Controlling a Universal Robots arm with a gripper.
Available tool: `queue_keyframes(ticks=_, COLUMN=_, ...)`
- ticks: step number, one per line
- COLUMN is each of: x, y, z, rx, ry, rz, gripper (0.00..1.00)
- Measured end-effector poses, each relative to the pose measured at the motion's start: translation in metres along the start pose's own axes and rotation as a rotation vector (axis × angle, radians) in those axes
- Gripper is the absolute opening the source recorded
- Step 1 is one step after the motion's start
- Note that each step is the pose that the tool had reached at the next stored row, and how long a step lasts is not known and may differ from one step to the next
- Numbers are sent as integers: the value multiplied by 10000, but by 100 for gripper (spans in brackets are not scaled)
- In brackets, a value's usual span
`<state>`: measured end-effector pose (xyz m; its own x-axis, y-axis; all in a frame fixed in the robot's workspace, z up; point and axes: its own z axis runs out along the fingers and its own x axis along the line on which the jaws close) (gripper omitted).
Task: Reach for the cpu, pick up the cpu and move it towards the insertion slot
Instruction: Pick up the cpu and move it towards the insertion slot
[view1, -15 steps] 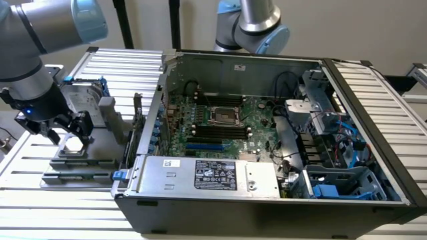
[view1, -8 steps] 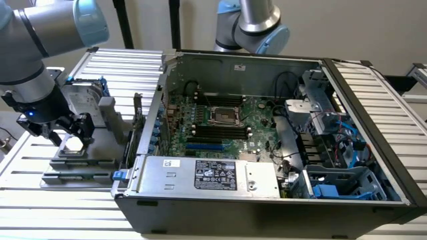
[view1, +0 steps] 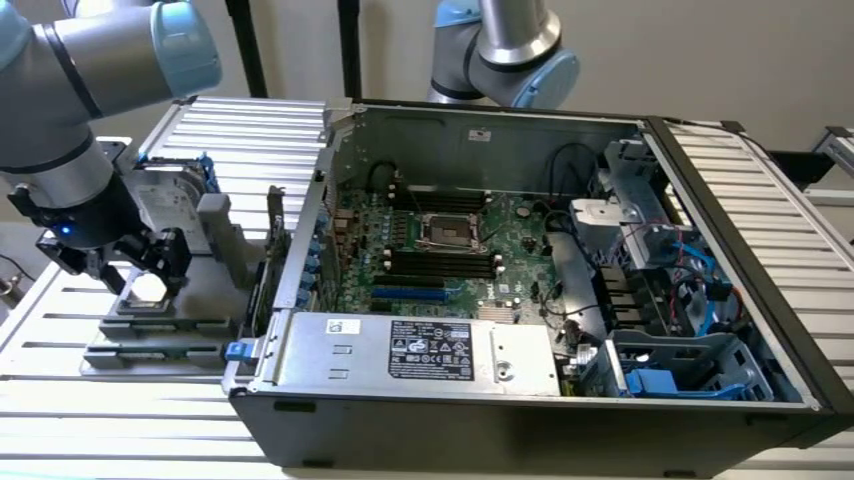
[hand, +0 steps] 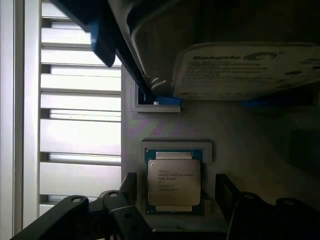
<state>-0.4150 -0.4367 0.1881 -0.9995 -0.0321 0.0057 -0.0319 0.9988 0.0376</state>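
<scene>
The cpu (hand: 173, 182), a flat square chip with a silver top, lies in a recess of a grey fixture (hand: 250, 145) outside the computer case. In the exterior view the cpu (view1: 144, 290) sits at the exterior view's left. My gripper (view1: 144, 275) is lowered right over it and is open. In the wrist view the gripper (hand: 175, 187) straddles the chip, with one dark finger (hand: 129, 187) on each side and a small gap to the chip's edges. The insertion slot (view1: 447, 232), a silver-framed socket, lies on the motherboard inside the open case.
A Seagate hard drive (hand: 245, 70) in a blue frame stands upright on the fixture just behind the cpu. The open case (view1: 534, 300) holds black memory slots (view1: 441, 265), cables and a power supply (view1: 427, 350). A second arm (view1: 501, 50) hangs behind the case. Everything rests on a slatted table (view1: 80, 420).
</scene>
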Motion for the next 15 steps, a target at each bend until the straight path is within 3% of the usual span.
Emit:
queue_keyframes(ticks=7, x=-18, y=1, z=17, rx=70, ry=66, rz=2, gripper=73)
queue_keyframes(ticks=15, x=-20, y=6, z=18, rx=78, ry=69, rz=1, gripper=73)
